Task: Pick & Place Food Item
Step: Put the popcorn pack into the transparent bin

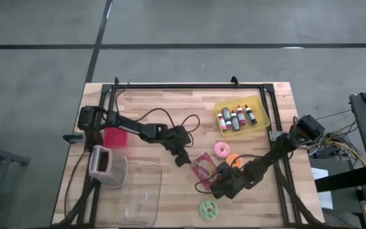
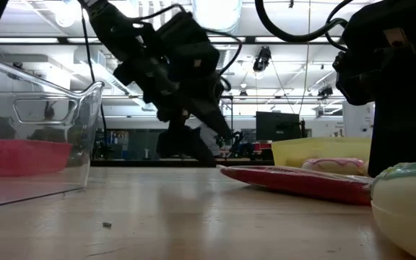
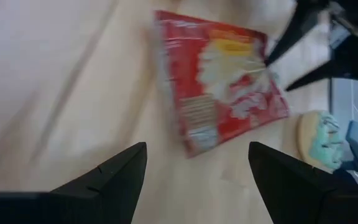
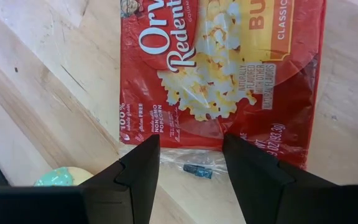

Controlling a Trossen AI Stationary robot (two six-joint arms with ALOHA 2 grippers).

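A red popcorn packet (image 1: 203, 168) lies flat on the wooden table (image 1: 170, 102), right of the middle. My left gripper (image 1: 182, 159) hangs open just left of the packet and clear of the table. In the left wrist view the packet's (image 3: 219, 81) near corner shows ahead of the left gripper (image 3: 197, 146). My right gripper (image 1: 224, 189) slants down from the near right, open. In the right wrist view its fingers stand over the two sides of the clear sealed end (image 4: 191, 158) of the packet (image 4: 222, 74). My right gripper has its fingertips (image 4: 151, 155) at the packet's clear sealed end, slanting down from the near right. The packet lies flat on the table. Whether the tips touch it, I cannot tell.
A pink doughnut (image 1: 222, 150) and an orange item (image 1: 233, 160) lie just right of the packet. A green doughnut (image 1: 208, 208) lies near the front edge. A yellow tray (image 1: 264, 121) with bottles stands far right. A clear tub (image 1: 138, 191) and a pink box (image 1: 115, 137) are on the left.
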